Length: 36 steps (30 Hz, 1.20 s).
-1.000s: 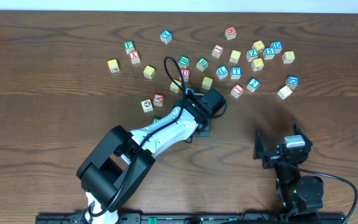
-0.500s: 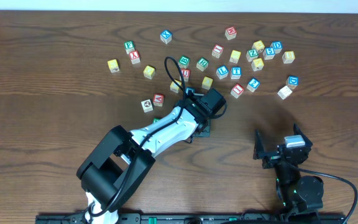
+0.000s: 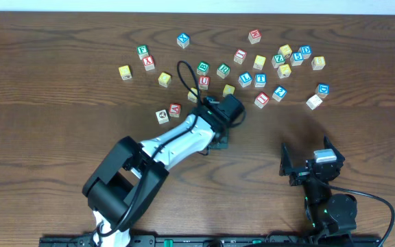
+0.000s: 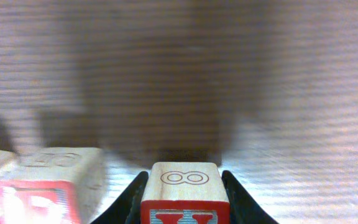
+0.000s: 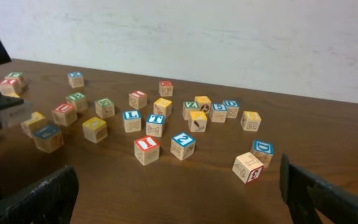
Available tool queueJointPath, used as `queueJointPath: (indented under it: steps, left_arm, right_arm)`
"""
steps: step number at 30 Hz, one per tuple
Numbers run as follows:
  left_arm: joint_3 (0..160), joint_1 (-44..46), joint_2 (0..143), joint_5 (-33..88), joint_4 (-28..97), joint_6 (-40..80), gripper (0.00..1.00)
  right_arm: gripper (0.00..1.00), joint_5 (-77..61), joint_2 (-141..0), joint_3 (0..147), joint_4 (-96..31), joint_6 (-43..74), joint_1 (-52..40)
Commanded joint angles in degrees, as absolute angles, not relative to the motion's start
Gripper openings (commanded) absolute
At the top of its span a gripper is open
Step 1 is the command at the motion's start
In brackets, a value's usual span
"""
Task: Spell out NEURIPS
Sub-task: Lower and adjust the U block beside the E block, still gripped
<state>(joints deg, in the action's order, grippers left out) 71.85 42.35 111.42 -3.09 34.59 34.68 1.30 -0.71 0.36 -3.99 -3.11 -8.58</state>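
Overhead: light even, bright; table (image 3: 60, 103) shows short soft shadows, faint sheen. Left wrist: my broad dark shadow across centre, glare strip beside gripped block (image 4: 185, 186); neighbour block (image 4: 48, 180) blurred. Right wrist: my fingers (image 5: 30, 199) dark, unfocused.

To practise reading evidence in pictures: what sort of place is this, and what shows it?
Probably a robotics lab bench: a left arm and a right arm stand at the edge of a wooden table, lettered wooden cubes lie scattered, and a plain white wall stands behind.
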Motion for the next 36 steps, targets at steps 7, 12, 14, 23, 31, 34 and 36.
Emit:
queueJointPath:
  steps: [7,12,14,23,31,34,36]
  left_arm:
    - [71.46,38.7,109.91,-1.65,35.7,34.26,0.07]
    - [71.46,38.68,109.91,-1.67,35.77,34.26,0.08]
    - [71.46,38.68,109.91,-1.69,35.75,34.24,0.07]
    - [71.46,38.3,109.91,-2.15,35.7,34.06,0.07]
    - [71.46,36.88,109.91,-2.13,35.75,32.99,0.08]
    - [71.46,36.27,109.91,-2.11,35.79,32.77,0.08]
    - [71.46,36.18,109.91,-2.09,35.9,32.56,0.08]
  right_arm:
    - [0.99,1.8,-0.49,0.32,-4.16,-2.39,-8.14]
    - [0.99,1.8,-0.49,0.32,-4.16,-2.37,-8.14]
    - [0.99,1.8,-0.49,0.32,-4.16,-2.39,-8.14]
    - [0.99,1.8,-0.49,0.32,-4.14,-2.39,-8.14]
    - [0.99,1.8,-0.49,0.32,-4.16,-2.39,-8.14]
    - [0.99,1.8,-0.49,0.32,-4.14,-2.37,-8.14]
    - [0.99,1.8,-0.49,0.32,-4.14,-2.37,-8.14]
